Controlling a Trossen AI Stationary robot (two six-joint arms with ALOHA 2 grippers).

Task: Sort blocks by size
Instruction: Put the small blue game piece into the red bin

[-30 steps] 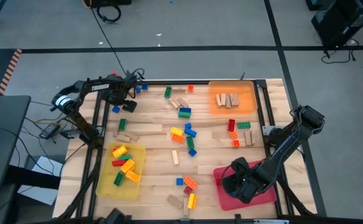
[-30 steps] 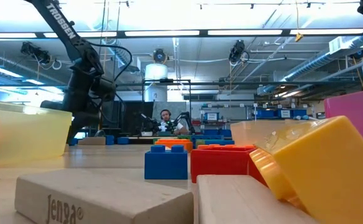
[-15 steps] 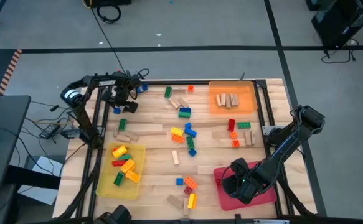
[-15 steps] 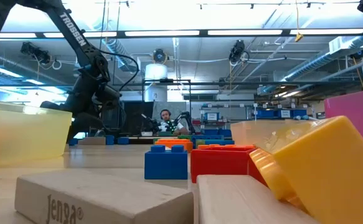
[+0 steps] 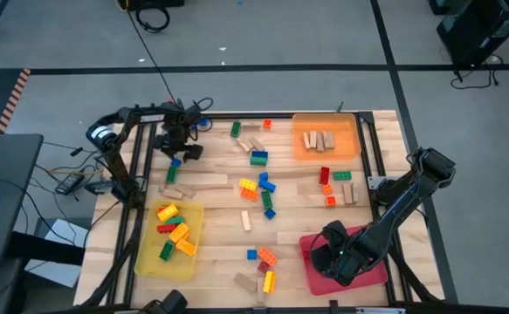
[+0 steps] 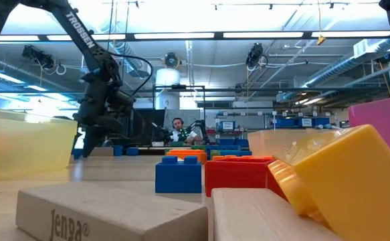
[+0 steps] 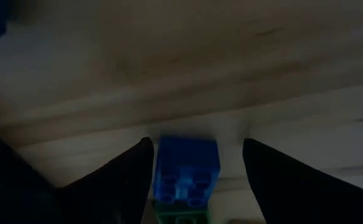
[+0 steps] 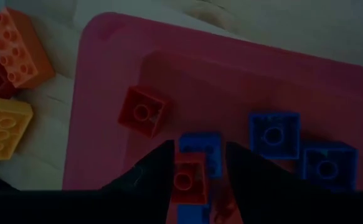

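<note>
L end effector [image 7: 197,168] open over blue block [image 7: 187,167], R end effector [image 8: 197,163] open over small red block [image 8: 187,180]

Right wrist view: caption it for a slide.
Right gripper poised over small red and blue plastic bricks in the pink tray.

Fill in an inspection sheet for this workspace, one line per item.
Surface: wooden table, much of it strewn.
Job's things: loose blocks mid-table; plastic bricks in yellow tray; wooden pieces in orange tray; small bricks in red tray.
Clutter: nothing seen.
Grippers: left gripper open astride a blue brick at the table's far left; right gripper over the red tray, fingers flanking a small red brick.
Cables: black cables on the floor beyond the table.
Surroundings: person seated in the workshop behind.
</note>
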